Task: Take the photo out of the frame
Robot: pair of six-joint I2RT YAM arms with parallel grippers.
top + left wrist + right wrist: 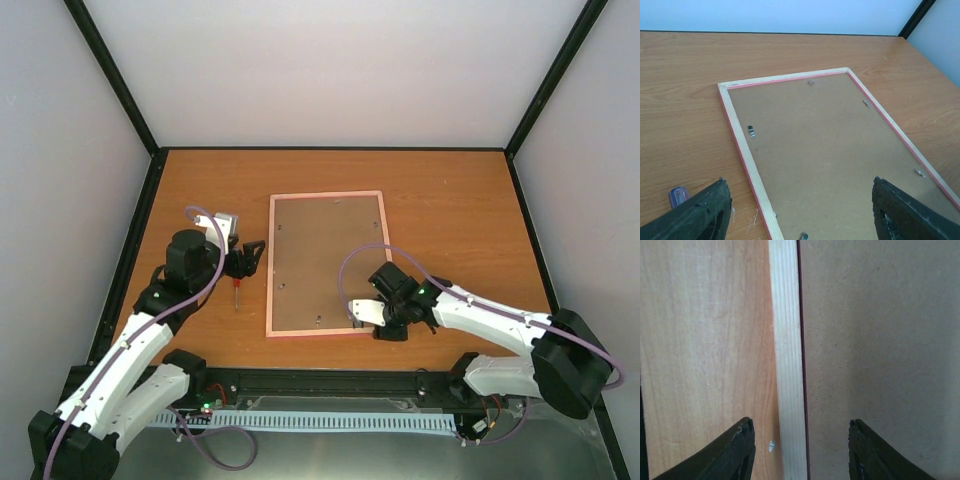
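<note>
Top external | left claw (251, 259) wide, beside frame (326, 264) | right claw (388, 327) half open, angled down astride frame's edge

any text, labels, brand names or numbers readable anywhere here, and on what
None: no word, label, brand or number can be read in any view.
The frame lies face down; its brown back board is bare apart from small metal clips.
The table shows only wood grain.
The screwdriver is too small to show any marking.
</note>
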